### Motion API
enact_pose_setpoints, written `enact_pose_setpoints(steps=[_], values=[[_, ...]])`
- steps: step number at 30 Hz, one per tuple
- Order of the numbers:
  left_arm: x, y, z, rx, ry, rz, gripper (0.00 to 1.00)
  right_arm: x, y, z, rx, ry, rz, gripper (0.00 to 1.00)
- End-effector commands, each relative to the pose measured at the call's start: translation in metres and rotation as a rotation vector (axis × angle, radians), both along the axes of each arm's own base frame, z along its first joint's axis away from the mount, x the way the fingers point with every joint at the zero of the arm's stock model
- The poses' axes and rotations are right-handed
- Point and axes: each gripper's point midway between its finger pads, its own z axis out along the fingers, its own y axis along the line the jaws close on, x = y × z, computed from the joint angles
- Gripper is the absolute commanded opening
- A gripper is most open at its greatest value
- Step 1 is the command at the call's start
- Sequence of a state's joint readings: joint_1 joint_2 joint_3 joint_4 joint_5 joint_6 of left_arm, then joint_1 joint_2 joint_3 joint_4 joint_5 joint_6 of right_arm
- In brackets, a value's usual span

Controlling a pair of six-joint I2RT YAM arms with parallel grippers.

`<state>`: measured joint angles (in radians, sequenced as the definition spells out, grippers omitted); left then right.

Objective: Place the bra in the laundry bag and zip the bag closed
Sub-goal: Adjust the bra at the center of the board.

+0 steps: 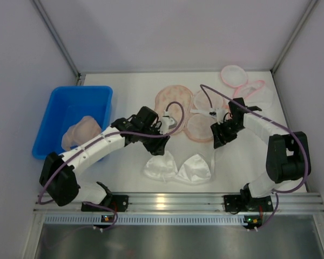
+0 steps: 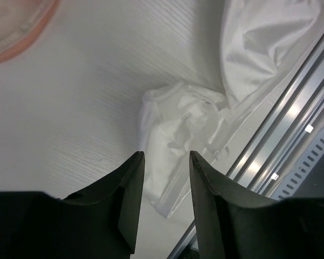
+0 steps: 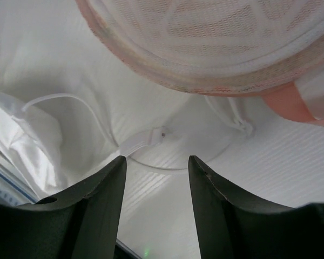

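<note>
A white bra (image 1: pixel 178 168) lies crumpled on the white table near the front edge. The pink-rimmed mesh laundry bag (image 1: pixel 201 127) lies open behind it, at the table's middle. My left gripper (image 1: pixel 157 147) is open and empty, just above the bra's left cup; the left wrist view shows the bra (image 2: pixel 178 127) right beyond my gripper (image 2: pixel 165 156). My right gripper (image 1: pixel 218 141) is open and empty beside the bag's near edge. In the right wrist view my gripper (image 3: pixel 156 161) points at a bra strap (image 3: pixel 146 141), with the bag (image 3: pixel 221 43) above.
A blue bin (image 1: pixel 54 116) at the left holds a pinkish garment (image 1: pixel 82 132). Another round pink mesh piece (image 1: pixel 171 100) lies behind the left gripper. More pink and white mesh pieces (image 1: pixel 248 86) sit at the back right. The metal rail (image 1: pixel 178 202) runs along the front edge.
</note>
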<state>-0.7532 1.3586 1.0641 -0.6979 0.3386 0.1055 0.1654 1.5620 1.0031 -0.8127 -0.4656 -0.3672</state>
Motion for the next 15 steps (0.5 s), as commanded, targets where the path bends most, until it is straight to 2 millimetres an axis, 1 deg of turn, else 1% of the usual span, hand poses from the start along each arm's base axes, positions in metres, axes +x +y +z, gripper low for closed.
enact_pose_setpoints(steps=[1,2,7,8,9,10,11,12,14,15], values=[[0.012,0.002,0.003,-0.058,0.064,0.054,0.44,0.023,-0.010,-0.008,-0.119,-0.117,0.033,0.51],[0.017,0.007,0.003,-0.063,0.073,0.077,0.45,0.023,-0.015,-0.010,-0.146,-0.120,0.023,0.51],[0.017,0.015,0.004,-0.068,0.071,0.104,0.45,0.026,-0.032,-0.010,-0.212,-0.173,-0.056,0.52],[0.018,0.016,0.004,-0.071,0.070,0.110,0.45,0.033,-0.037,-0.009,-0.234,-0.202,-0.091,0.52],[0.019,0.017,0.004,-0.068,0.068,0.116,0.45,0.034,-0.039,-0.011,-0.243,-0.203,-0.104,0.52],[0.019,0.018,0.003,-0.066,0.069,0.118,0.45,0.035,-0.041,-0.014,-0.251,-0.201,-0.112,0.52],[0.020,0.018,0.004,-0.067,0.065,0.121,0.45,0.040,-0.041,-0.016,-0.254,-0.210,-0.129,0.52],[0.021,0.019,0.004,-0.065,0.065,0.125,0.45,0.040,-0.041,-0.023,-0.257,-0.192,-0.131,0.53],[0.022,0.020,0.004,-0.066,0.068,0.133,0.45,0.046,-0.040,-0.027,-0.255,-0.191,-0.144,0.53],[0.022,0.020,0.004,-0.066,0.063,0.130,0.45,0.045,-0.039,-0.034,-0.260,-0.163,-0.140,0.51]])
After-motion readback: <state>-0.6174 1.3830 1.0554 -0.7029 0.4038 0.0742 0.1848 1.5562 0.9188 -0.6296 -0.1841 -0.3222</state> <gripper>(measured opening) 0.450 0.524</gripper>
